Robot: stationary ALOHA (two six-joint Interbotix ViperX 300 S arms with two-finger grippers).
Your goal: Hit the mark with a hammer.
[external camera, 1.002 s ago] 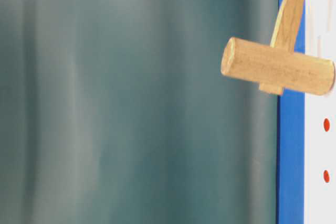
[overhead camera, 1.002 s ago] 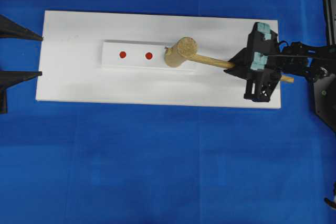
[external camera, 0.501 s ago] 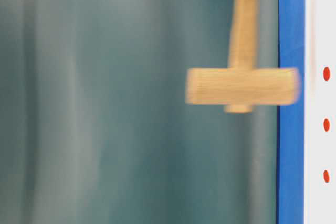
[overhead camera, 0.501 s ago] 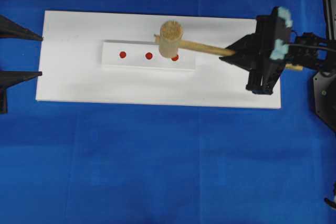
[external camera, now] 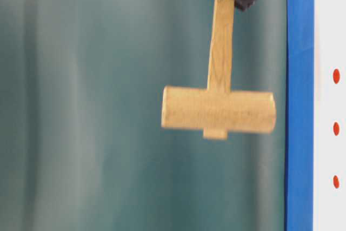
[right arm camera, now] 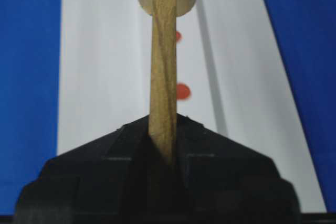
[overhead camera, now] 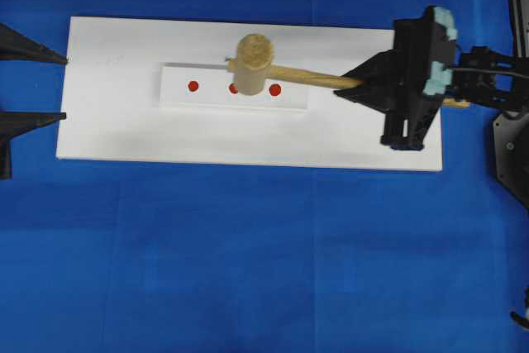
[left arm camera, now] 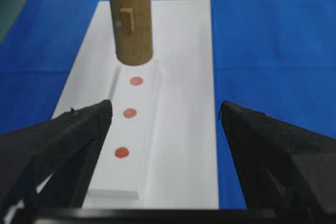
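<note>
The hammer, a light wooden mallet, hangs in the air with its head over the middle red mark, partly covering it. My right gripper is shut on the hammer's handle. In the table-level view the hammer head is well off the board. Three red marks sit in a row on a raised white strip; from the left wrist they appear as the marks below the hammer head. My left gripper stands open and empty at the board's left end.
The strip lies on a long white board set on a blue cloth. The right arm's body stretches over the board's right end. A grey-green backdrop fills the table-level view.
The hammer head has lifted off the right mark and swung left, now standing over the middle mark and farther from the board. The left gripper has not moved.
</note>
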